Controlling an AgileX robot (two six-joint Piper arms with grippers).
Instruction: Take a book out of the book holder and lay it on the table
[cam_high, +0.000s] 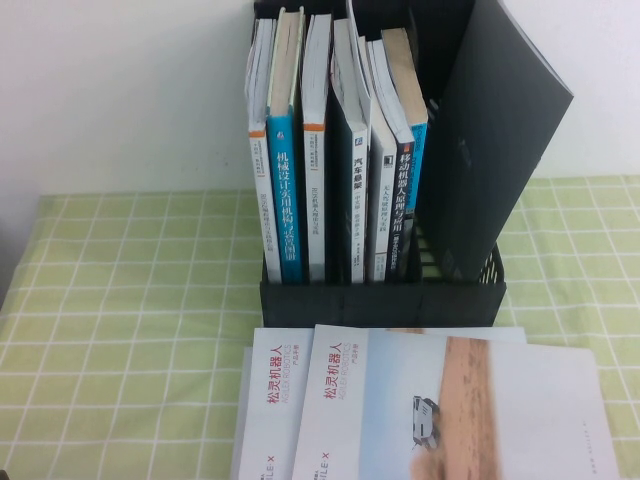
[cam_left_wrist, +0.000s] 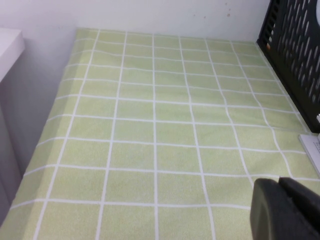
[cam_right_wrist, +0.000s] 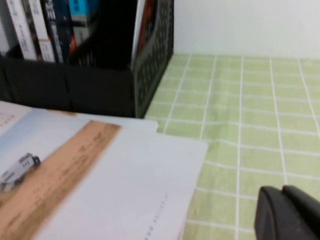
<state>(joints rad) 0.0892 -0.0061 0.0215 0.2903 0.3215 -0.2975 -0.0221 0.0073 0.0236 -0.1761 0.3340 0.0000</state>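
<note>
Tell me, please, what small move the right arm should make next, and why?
Probably just draw the right gripper back and up: it is shut and empty over the green checked table cloth, and the large white softcover book with the tan strip already lies flat before the black plastic book holder. The left gripper hangs over bare cloth beside the holder.

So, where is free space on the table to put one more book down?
The table is bare left of the book holder, to the wall, and right of it. Directly before the holder it is crowded: two books lie there. The left hand hovers over the left patch, the right hand, shut, over the right.
</note>
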